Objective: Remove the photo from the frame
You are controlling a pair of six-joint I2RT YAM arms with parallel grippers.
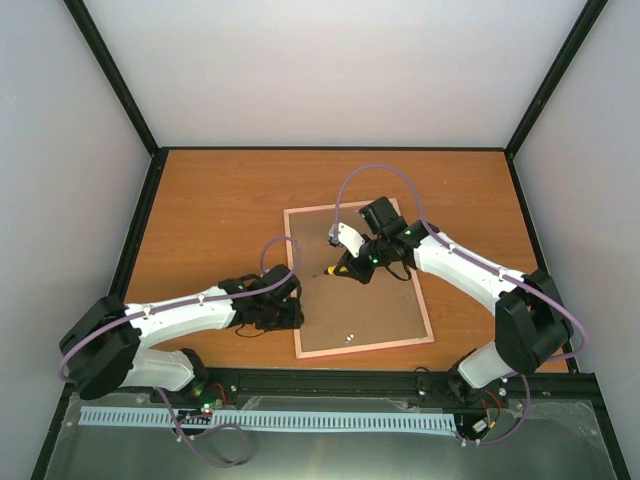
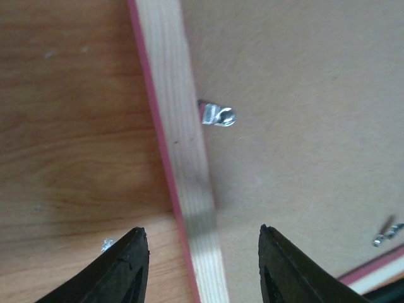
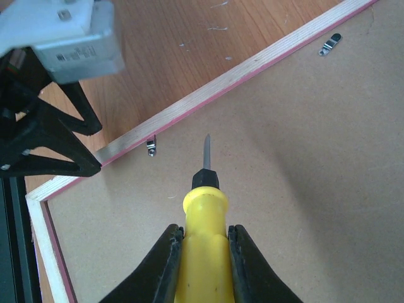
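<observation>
Snugly in the right claw (image 3: 203,232), yellow screwdriver (image 3: 203,211); left claw (image 2: 202,233) agape.

We are looking at an orange-brown wooden table (image 1: 220,210). The pink-edged frame (image 2: 180,145) is lying flat on it, brown back up, directly beneath the right gripper (image 1: 345,268), with one edge passing under the left gripper (image 2: 202,231). A small silvery metal bit (image 2: 107,243) is lying on the bare wood just beside that gripper.

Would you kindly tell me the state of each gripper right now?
Left gripper: open, empty, above the frame edge.
Right gripper: closed on the yellow-handled screwdriver.
</observation>
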